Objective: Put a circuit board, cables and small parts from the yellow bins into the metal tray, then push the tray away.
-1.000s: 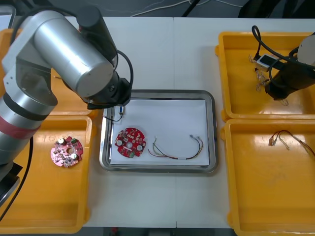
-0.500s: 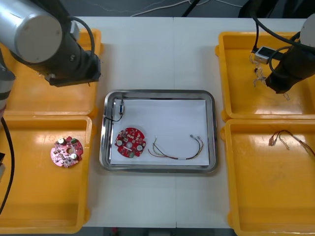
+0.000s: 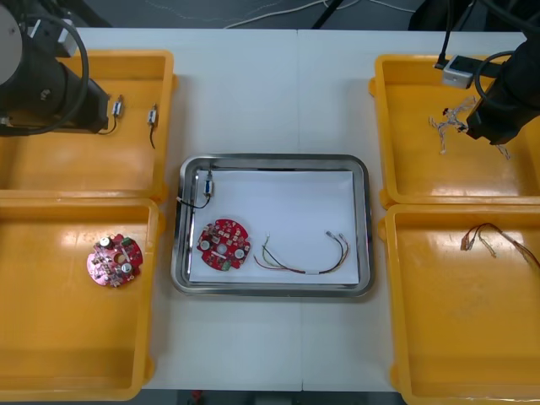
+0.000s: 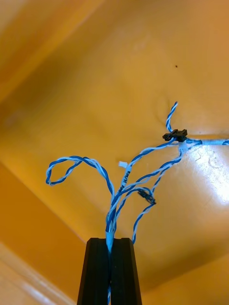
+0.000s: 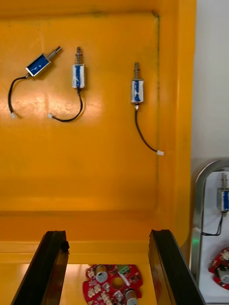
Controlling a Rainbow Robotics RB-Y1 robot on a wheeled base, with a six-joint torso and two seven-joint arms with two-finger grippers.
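Left gripper (image 5: 107,236) has withdrawn from metal tray (image 3: 270,159); fingers apart, empty. Right gripper (image 4: 110,243) clamps twisted blue-white cable (image 4: 120,187), strands trailing beyond its fingertips above far-right yellow bin (image 3: 413,169). Tray lies to its left.

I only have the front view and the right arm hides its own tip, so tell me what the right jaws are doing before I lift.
Observer: The right jaws are shut on the twisted blue and white cable, pinched at one end. The rest fans out ahead of them over the right bin.
Operator: Now report the left jaws.
Observer: The left jaws stand open, holding nothing. A red circuit board shows between them.
Operator: Count the small parts in the far left bin.
Observer: Three small metal parts, each with a black lead, lie apart on the floor of the far left bin.
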